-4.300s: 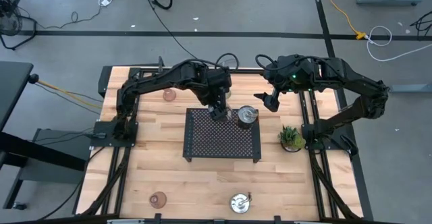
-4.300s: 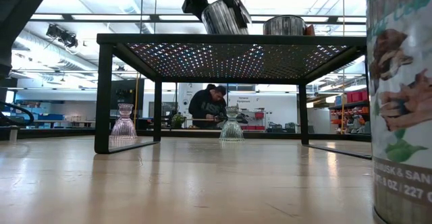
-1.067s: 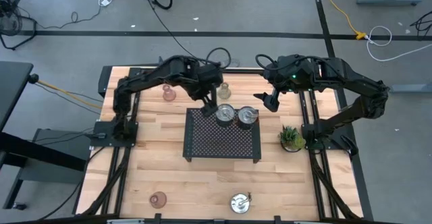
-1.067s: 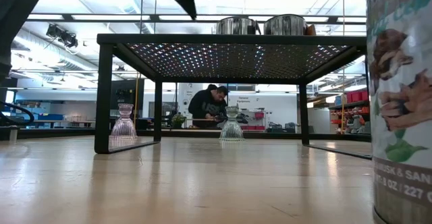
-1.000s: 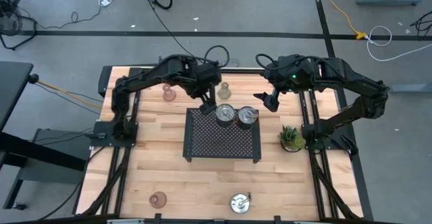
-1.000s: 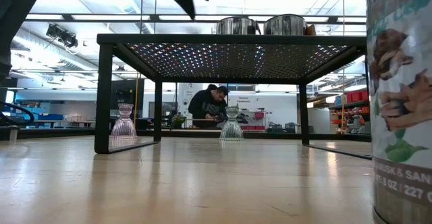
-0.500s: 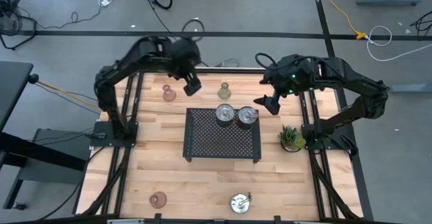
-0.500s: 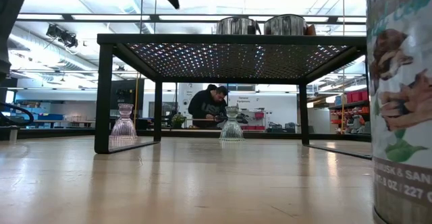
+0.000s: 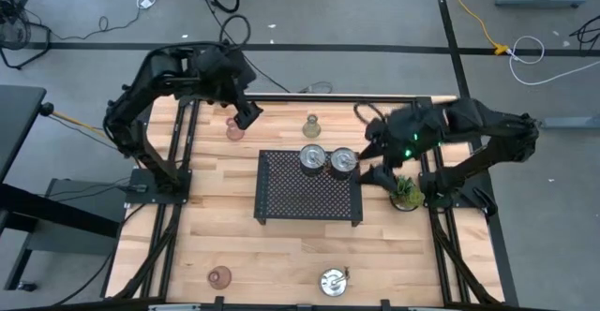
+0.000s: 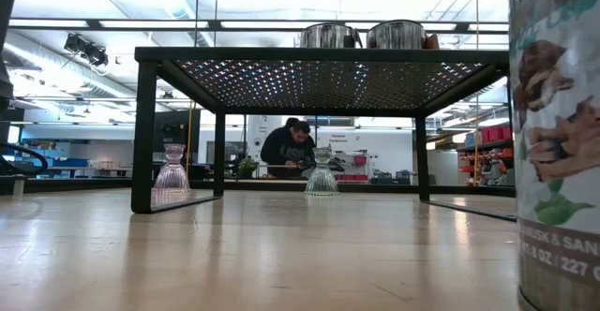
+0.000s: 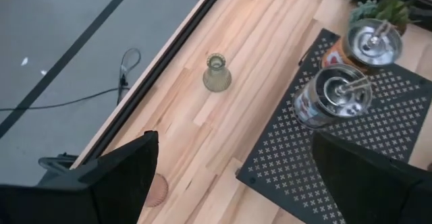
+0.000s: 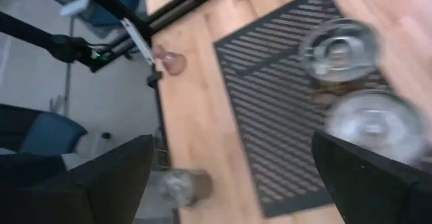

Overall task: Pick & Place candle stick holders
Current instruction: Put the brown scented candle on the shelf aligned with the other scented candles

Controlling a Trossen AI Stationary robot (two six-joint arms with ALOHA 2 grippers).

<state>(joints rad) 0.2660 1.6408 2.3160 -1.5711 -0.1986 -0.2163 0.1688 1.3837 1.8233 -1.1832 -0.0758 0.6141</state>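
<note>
The table (image 9: 281, 255) carries the black tray (image 9: 307, 199), and two silver holders (image 9: 313, 156) (image 9: 343, 161) already sit on its 12 o'clock edge. The olive glass holder (image 9: 311, 125) stands just past them at 12, a pink one (image 9: 233, 130) at 10, another pink (image 9: 219, 276) and a silver one (image 9: 332, 280) near 6. The left tool (image 9: 246, 116), fingers apart and empty, is up high near the pink one at 10. The right tool (image 9: 378, 173), fingers apart, hangs at 3. Its own view is blurry

Black perforated tray (image 9: 308, 187) mid-table; spiky potted plant (image 9: 405, 192) just right; person (image 10: 291, 148) behind table.
</note>
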